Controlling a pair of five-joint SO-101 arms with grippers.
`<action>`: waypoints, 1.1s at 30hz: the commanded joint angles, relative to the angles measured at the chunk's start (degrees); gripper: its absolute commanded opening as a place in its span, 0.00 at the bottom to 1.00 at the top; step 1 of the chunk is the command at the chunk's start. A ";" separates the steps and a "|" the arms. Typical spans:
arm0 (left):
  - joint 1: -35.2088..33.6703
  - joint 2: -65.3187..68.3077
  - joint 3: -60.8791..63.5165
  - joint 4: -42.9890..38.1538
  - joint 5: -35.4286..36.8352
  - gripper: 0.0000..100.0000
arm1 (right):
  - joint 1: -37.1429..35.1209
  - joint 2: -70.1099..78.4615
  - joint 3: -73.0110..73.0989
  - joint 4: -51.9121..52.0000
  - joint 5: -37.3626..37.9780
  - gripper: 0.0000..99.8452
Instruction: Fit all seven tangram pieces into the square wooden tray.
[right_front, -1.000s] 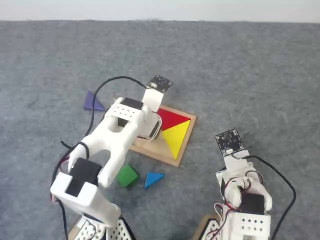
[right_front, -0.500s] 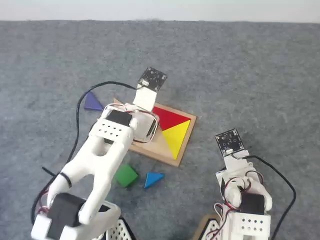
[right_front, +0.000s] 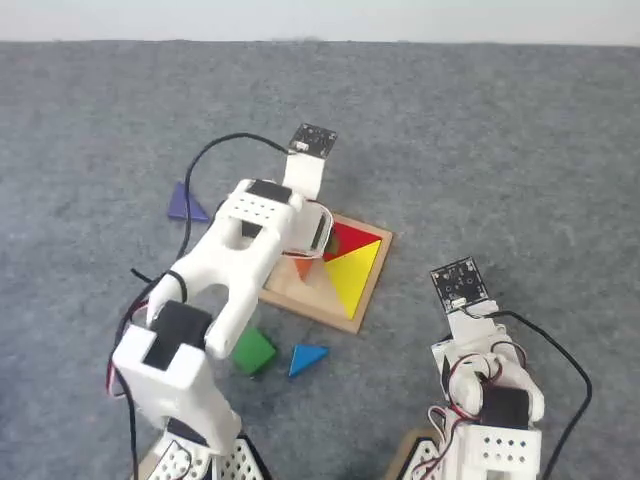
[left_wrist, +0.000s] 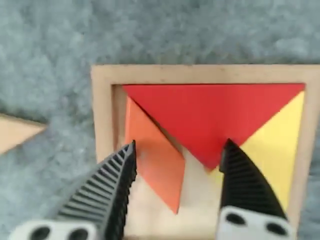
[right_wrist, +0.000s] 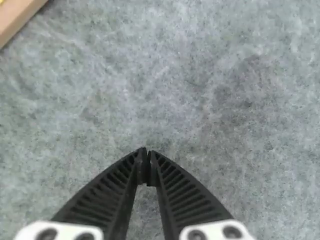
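The square wooden tray (left_wrist: 102, 115) lies on grey carpet and holds a red triangle (left_wrist: 210, 112), a yellow triangle (left_wrist: 277, 145) and an orange parallelogram (left_wrist: 152, 160). My left gripper (left_wrist: 180, 145) hangs open just above the tray, one finger over the orange piece, the other near the red triangle's tip. In the high view the left arm covers the tray's (right_front: 372, 290) far-left part. On the carpet lie a purple triangle (right_front: 186, 204), a green square (right_front: 252, 351) and a blue triangle (right_front: 306, 358). My right gripper (right_wrist: 146, 165) is shut over bare carpet, holding nothing.
A pale tan piece (left_wrist: 15, 132) lies on the carpet just outside the tray. The tray's corner (right_wrist: 12, 15) is in the right wrist view. The right arm's base (right_front: 490, 410) stands at the front right. Open carpet stretches behind and to the right of the tray.
The left arm has swung about over the tray, and an orange piece now shows in the tray below its wrist. The right arm has not moved.
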 joint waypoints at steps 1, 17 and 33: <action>-2.37 0.26 -1.54 2.46 1.41 0.26 | -0.22 -0.92 0.97 0.13 0.44 0.01; -3.96 0.79 -0.04 1.93 1.05 0.23 | -0.22 -0.92 0.97 0.13 0.44 0.01; 0.35 0.62 0.13 5.98 1.05 0.19 | -0.22 -0.92 0.97 0.13 0.44 0.01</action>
